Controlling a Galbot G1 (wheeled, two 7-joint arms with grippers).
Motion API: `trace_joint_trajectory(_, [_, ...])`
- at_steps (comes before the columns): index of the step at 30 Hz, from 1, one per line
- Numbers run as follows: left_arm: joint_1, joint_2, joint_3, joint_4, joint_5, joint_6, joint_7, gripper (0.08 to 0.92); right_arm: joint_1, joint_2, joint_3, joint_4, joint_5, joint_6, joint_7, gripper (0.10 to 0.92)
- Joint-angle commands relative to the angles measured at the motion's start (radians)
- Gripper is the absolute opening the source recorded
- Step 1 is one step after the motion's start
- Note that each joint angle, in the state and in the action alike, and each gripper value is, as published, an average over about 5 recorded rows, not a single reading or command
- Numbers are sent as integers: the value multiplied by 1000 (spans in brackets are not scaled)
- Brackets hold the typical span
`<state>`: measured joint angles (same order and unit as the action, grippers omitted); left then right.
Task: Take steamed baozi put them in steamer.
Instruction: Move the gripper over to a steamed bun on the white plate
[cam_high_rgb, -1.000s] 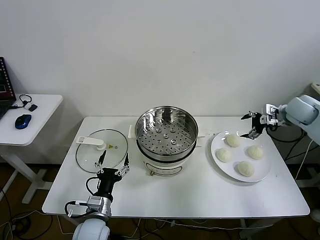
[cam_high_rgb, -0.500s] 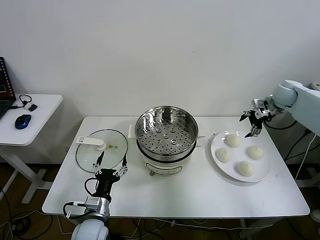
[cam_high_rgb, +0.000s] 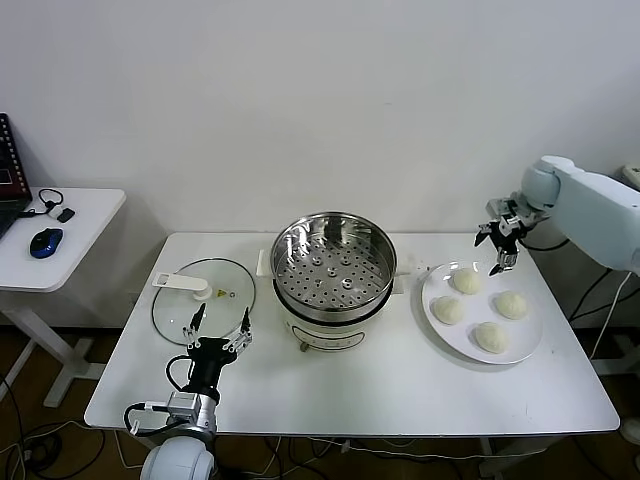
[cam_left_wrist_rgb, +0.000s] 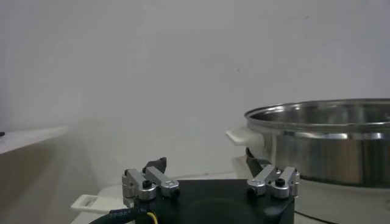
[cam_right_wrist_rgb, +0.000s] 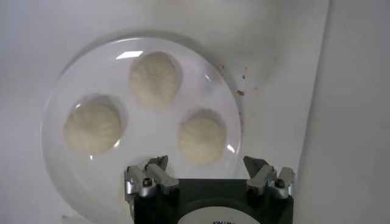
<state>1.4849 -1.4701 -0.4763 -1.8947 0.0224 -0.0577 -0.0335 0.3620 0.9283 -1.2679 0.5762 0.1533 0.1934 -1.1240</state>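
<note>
In the head view, the steamer (cam_high_rgb: 331, 274) stands at the middle of the white table (cam_high_rgb: 380, 385), uncovered, its perforated tray bare. The four steamed baozi (cam_high_rgb: 467, 281) lie on a round white plate (cam_high_rgb: 433, 318) to the steamer's right, with a strip of bare tabletop between plate and pot; the plate's outer rim comes near the table's right edge. The right gripper (cam_high_rgb: 497, 240) hangs in the air above the plate's far rim, close to the rearmost bun but not touching it, its fingers spread and holding nothing. The left gripper (cam_high_rgb: 217, 322) hangs in the air near the table's front edge, fingers splayed and empty, just in front of the glass lid (cam_high_rgb: 203, 300), which lies flat to the steamer's left. A side desk (cam_high_rgb: 70, 240) stands apart on the left.

In the left wrist view, the left gripper (cam_left_wrist_rgb: 206, 168) shows its two fingertips wide apart, the steamer (cam_left_wrist_rgb: 329, 141) beyond them to one side.

In the right wrist view, the right gripper (cam_right_wrist_rgb: 206, 168) looks down with released fingers on the plate (cam_right_wrist_rgb: 91, 189); three baozi (cam_right_wrist_rgb: 155, 79) show, one partly between the fingertips, and bare table lies past the plate's rim.
</note>
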Motion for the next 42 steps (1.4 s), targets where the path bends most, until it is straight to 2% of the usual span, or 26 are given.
trace_joint_trajectory(1, [-3,2,-2,13,-2,-3,-1,823,-96,55,108,-117,-48,26,-13,823])
trace_joint_trajectory(7, [-4,6,-4,26,0,-11,-2,823,-144,73,183,-169,-83,39,-6,823])
trace_joint_trajectory(22, [-8,15,-4,42,-6,-22,-5,823,-197,149,377,-327,-285,102,22,823])
trace_joint_trajectory(42, [-6,29,0,49,-27,-37,-5,823,-222,191,457,-383,-349,123,89,823])
